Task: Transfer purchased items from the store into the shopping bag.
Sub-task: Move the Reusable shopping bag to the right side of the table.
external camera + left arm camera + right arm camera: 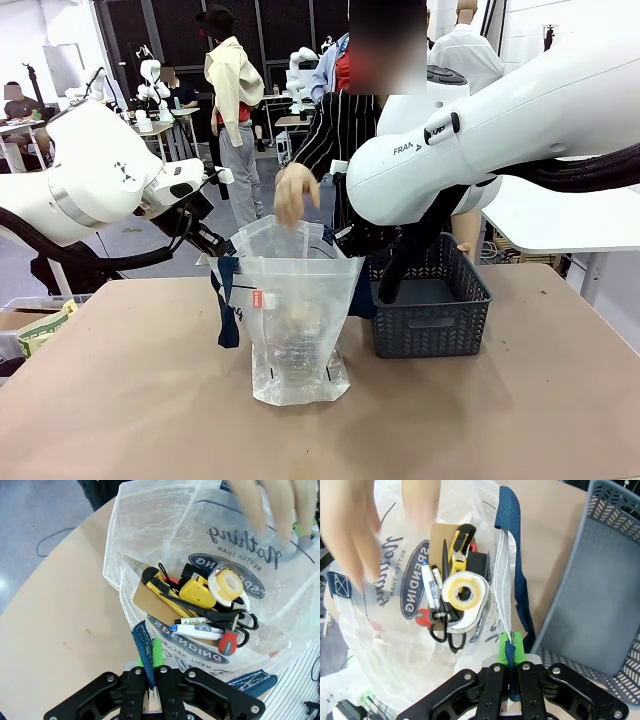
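The clear shopping bag (295, 310) stands upright at mid-table with its mouth held wide. My left gripper (151, 665) is shut on its navy strap and rim at one side (222, 252). On the opposite rim and strap, my right gripper (511, 650) is also shut (350, 245). Inside the bag lie several purchased items: a tape dispenser (465, 596) with a tan roll (225, 584), a yellow cutter (195, 591), scissors (235, 622) and a marker (197, 629). The person's hand (293, 193) hovers, blurred, over the bag's mouth. The grey basket (435, 305) sits right of the bag, and its floor (600, 605) shows bare.
The brown table (120, 400) stretches wide in front of the bag. A box with a green-printed pack (40, 325) sits off the table's left edge. The person in a striped top (340, 130) stands at the far side, behind the bag.
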Robot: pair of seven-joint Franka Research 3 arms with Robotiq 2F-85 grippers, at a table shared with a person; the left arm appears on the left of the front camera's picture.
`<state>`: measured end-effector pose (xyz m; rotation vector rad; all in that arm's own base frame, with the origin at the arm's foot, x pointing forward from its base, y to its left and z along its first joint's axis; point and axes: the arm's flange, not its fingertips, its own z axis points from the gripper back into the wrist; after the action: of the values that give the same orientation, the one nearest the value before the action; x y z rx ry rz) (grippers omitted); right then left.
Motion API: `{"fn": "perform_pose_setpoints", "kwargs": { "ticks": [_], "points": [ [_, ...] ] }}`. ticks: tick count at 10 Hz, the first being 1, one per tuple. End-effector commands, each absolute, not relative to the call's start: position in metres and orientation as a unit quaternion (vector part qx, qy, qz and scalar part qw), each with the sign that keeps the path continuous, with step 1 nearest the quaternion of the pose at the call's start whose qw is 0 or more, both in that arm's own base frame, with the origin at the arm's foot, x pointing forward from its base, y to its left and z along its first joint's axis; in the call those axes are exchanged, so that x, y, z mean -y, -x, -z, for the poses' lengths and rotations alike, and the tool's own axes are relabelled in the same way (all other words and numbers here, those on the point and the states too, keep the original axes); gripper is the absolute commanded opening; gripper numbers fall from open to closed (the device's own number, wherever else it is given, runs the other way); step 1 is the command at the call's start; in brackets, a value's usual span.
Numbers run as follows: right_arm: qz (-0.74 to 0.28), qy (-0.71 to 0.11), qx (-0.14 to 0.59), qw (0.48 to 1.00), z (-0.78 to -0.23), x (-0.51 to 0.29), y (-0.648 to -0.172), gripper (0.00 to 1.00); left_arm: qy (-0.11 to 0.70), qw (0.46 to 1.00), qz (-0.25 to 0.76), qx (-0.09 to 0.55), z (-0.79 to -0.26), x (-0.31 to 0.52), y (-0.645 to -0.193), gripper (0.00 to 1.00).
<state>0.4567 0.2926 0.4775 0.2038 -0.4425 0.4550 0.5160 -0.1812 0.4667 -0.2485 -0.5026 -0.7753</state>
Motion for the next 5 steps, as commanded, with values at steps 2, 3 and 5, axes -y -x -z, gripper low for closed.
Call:
{"fn": "perform_pose_setpoints", "kwargs": {
  "ticks": [2,3,5],
  "points": [
    [-0.219,-0.102,0.214,0.947,-0.4747,-0.2899,-0.4523,0.00,0.116,0.888,0.372,0.243,-0.4698,0.1792,-0.5156,0.00],
    [-0.219,-0.102,0.214,0.947,-0.4747,-0.2899,-0.4523,0.00,0.116,0.888,0.372,0.243,-0.4698,0.1792,-0.5156,0.00],
    [-0.219,-0.102,0.214,0.947,-0.4747,-0.2899,-0.4523,0.00,0.116,0.888,0.372,0.243,-0.4698,0.1792,-0.5156,0.00]
  ]
}}
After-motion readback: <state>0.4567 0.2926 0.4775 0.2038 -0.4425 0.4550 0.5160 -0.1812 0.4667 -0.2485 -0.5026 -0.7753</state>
